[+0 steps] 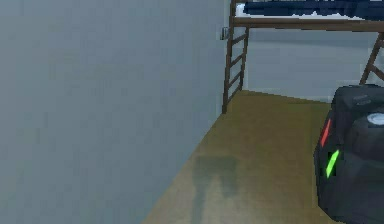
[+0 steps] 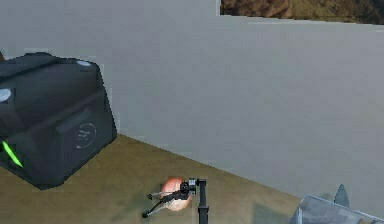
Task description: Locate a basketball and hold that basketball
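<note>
In the arm side view a small round orange-red ball (image 2: 172,187), which may be the basketball, shows low near the middle against the tan floor. The dark arm rises from the bottom edge, and its gripper (image 2: 152,211) reaches out to the left, right by the ball. The gripper's body and thin fingers (image 2: 165,205) cross in front of the ball's lower edge. I cannot tell whether the ball rests on the floor or hangs from the gripper, so I cannot tell whether the gripper holds anything.
A big black case with green marks (image 2: 50,118) stands at the arm side view's left and at the forward view's right (image 1: 355,150). A grey wall (image 1: 100,100) runs close by. A wooden ladder (image 1: 234,65) climbs to a raised bed. A grey object (image 2: 335,208) lies at the arm side view's bottom right.
</note>
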Controlling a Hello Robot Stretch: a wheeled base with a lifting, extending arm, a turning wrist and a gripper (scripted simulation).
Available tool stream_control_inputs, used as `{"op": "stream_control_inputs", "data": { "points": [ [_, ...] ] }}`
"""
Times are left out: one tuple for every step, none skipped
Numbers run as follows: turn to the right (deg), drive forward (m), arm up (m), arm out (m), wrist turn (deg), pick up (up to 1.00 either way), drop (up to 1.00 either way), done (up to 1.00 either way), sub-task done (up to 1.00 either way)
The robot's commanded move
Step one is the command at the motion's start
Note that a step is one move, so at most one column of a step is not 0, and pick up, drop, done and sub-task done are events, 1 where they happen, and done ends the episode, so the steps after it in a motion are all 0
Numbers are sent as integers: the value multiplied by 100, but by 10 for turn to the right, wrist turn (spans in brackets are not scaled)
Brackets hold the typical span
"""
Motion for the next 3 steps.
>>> {"op": "stream_control_inputs", "data": {
  "points": [
    [0,0,0,0,450,0,0,0,0],
    [0,0,0,0,180,0,0,0,0],
    [0,0,-30,0,0,0,0,0,0]
  ]
}}
